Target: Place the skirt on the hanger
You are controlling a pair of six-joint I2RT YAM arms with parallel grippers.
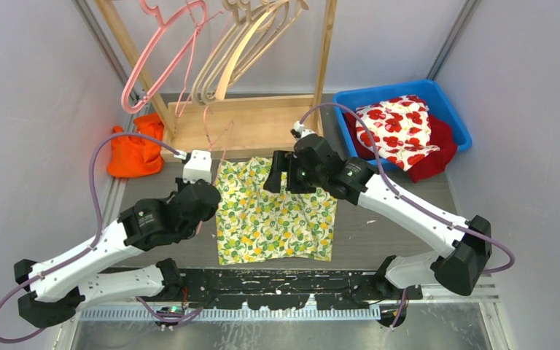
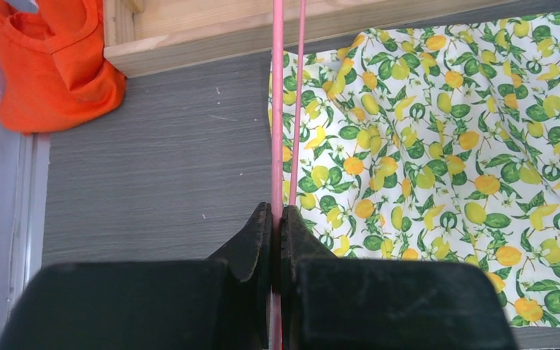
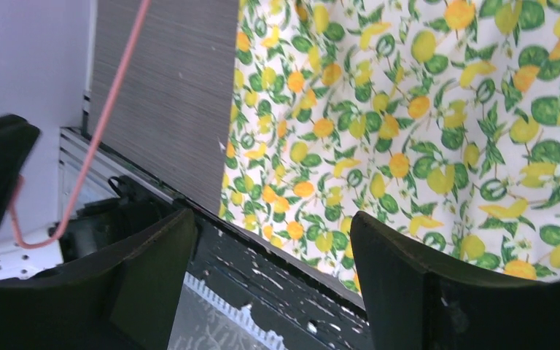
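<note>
Left pincer [image 2: 277,226]: clenched on pink hanger [image 2: 278,109]
Right pincer [image 3: 270,219]: released, skirt [image 3: 423,109] spread flat beneath
Done: hanger gripped
Remaining: skirt not yet lifted or hung

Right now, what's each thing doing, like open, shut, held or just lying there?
left gripper, shut on pink hanger
right gripper, open above skirt
pink hanger, pinched, outside the skirt
skirt, spread flat on table
orange cloth, crumpled in a heap
blue bin, filled with bunched clothes
</note>
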